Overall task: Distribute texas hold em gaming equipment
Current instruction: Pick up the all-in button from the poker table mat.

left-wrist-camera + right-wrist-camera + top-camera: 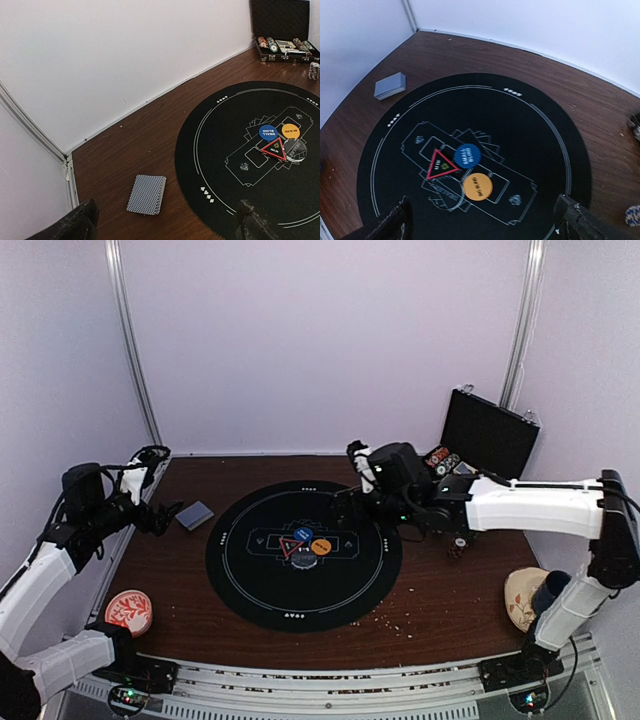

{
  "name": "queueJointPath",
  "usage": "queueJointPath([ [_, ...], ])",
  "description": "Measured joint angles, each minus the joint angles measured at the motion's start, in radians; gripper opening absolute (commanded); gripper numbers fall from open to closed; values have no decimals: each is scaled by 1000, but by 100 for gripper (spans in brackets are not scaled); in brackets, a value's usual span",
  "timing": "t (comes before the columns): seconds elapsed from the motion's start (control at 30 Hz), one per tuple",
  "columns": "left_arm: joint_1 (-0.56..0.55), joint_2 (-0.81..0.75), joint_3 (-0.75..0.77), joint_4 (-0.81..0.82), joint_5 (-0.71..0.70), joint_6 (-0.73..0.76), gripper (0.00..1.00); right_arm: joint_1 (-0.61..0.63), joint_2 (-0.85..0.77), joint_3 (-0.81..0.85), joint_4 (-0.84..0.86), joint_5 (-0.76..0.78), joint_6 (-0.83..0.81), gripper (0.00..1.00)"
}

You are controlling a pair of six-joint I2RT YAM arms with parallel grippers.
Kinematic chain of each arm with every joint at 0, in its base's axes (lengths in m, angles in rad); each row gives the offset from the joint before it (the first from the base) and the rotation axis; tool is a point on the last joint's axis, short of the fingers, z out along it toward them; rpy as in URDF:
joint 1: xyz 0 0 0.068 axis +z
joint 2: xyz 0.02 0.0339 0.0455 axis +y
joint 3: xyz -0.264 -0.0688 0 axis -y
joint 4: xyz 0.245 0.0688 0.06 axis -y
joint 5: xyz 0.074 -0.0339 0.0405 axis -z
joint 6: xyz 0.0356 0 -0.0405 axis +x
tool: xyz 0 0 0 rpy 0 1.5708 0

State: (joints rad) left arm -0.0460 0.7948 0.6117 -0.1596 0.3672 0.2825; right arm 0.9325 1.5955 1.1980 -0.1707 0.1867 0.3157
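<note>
Brown counter point(430, 590), white walls, round black mat point(250, 570) centred. On bare wood left of mat, card deck point(194, 515), just ahead of left claw point(162, 518): jaws wide, empty. Same for right claw point(345, 502), over mat. Likely next: straddle deck squarely, pinch whole stack evenly.

The left arm point(40, 580) rises from its base at the near left, bends at the elbow and leans forward along the left side, wrist angled inward. The left gripper point(165, 517) hangs low with its 2 fingers point(75, 225) spread wide, holding nothing. The right arm point(530, 508) climbs from the near right, folds at the elbow and stretches level to the left. The right gripper point(348, 505) tilts downward, its 2 fingers point(390, 225) wide apart and empty.
</note>
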Motion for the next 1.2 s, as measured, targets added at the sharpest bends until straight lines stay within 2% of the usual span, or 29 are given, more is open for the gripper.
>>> queueJointPath([
  [0.27,-1,-15,-18,36,-1,0,98,103,396,378,-86,21,-79,100],
  [0.43,-1,-27,-29,60,-5,0,98,104,528,435,-113,19,-92,100],
  [0.7,-1,-26,-36,64,-13,0,98,95,621,451,-134,-15,-79,97],
  [1.2,-1,-19,-56,93,-30,0,98,96,623,424,-166,-101,-34,90],
])
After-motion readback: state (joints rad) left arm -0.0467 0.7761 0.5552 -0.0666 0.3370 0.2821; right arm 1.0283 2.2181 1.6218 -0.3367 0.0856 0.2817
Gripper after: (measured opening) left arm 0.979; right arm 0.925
